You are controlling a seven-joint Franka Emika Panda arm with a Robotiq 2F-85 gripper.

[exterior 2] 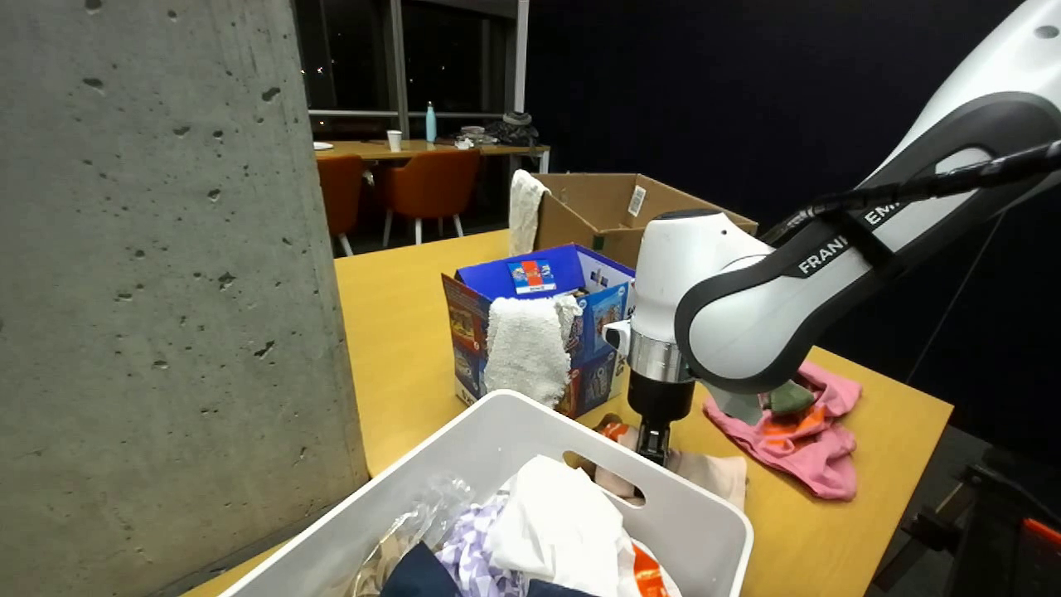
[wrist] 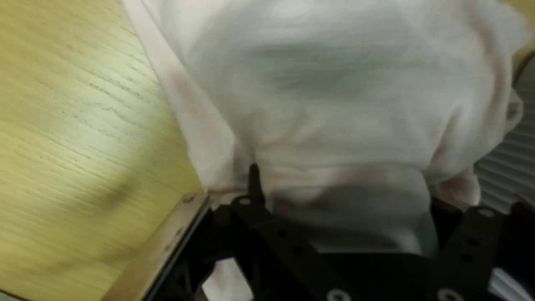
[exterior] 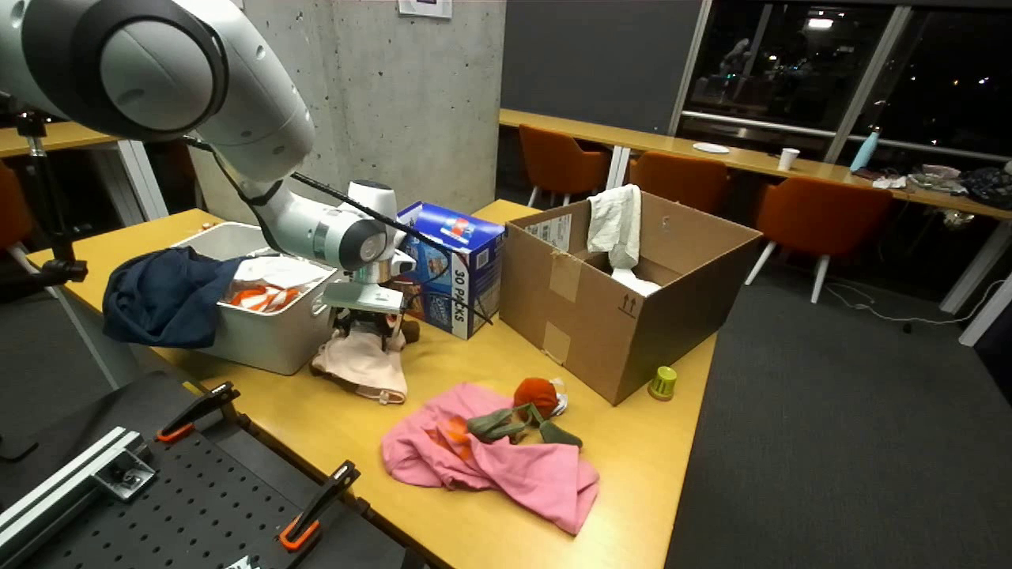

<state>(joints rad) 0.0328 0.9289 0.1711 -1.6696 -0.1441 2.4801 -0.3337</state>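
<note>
Cloth [exterior: 361, 365] — pale peach (table [exterior: 640, 450] yellow)

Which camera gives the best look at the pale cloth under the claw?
The wrist view, though blurry: the pale cloth fills much of the picture, folds showing. Both exterior views show it smaller, with the claw over it; in an exterior view, the white bin hides part of it.

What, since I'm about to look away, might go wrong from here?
The gripper stands open with pale pink cloth bunched between its jaws; closing might catch only a loose fold, which could slip out. The white bin and blue snack box stand close by, so a sideways swing could knock either.
</note>
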